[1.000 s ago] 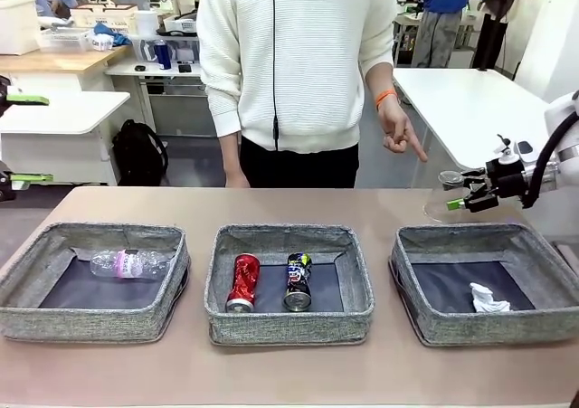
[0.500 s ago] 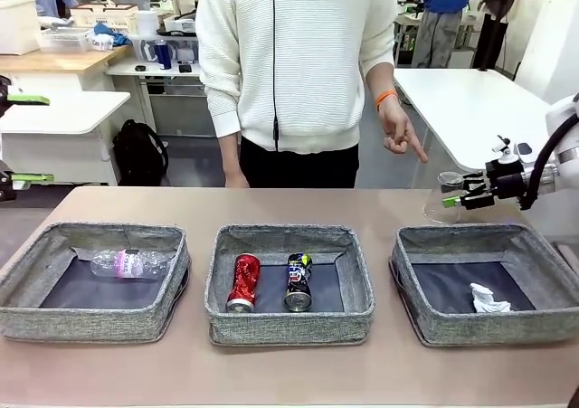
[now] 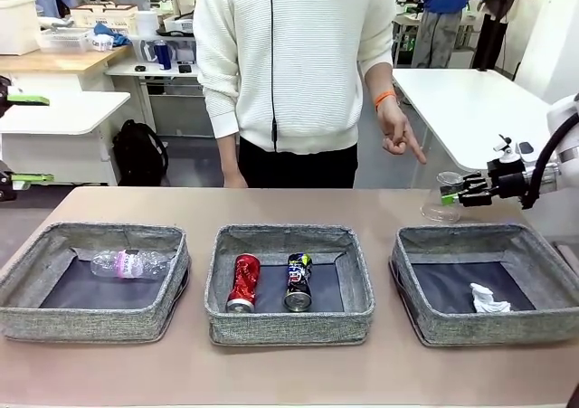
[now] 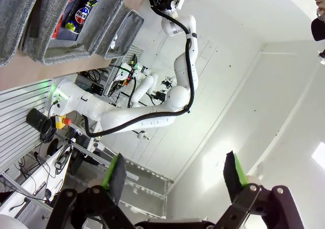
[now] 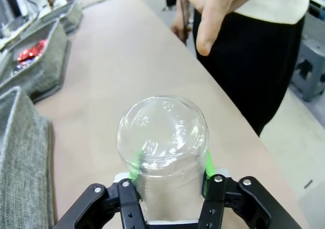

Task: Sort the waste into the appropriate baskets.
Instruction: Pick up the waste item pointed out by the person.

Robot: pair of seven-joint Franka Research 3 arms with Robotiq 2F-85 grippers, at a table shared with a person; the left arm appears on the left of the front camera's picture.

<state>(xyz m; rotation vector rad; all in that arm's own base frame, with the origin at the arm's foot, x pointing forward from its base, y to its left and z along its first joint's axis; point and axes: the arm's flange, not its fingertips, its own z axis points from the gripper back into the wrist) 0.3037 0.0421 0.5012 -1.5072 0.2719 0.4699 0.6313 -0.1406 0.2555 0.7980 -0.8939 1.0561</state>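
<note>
Step in hand: grasp the plastic cup (image 3: 442, 197) on the tabletop (image 3: 298, 204), behind the right basket (image 3: 487, 284).
Right gripper (image 3: 459, 194): fingers against both sides of the cup; firm hold not confirmed.
Left gripper (image 4: 175, 175): fingers apart, empty, off to the side.
Grip advice: press lightly; thin walls probably buckle.
Lift advice: raise straight up, clearing the basket wall.
Already sorted: bottle (image 3: 129, 263) left; cans (image 3: 270, 281) middle; paper wad (image 3: 489, 298) right.
Hazard: person's hand (image 3: 398, 135) near.

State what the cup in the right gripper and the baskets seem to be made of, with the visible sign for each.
Clear plastic cup: thin glossy transparent plastic, judging by the table and green pads showing through it.
Baskets: grey woven fabric, matte, with a visible weave on the walls; the bottoms look dark and smooth.
</note>
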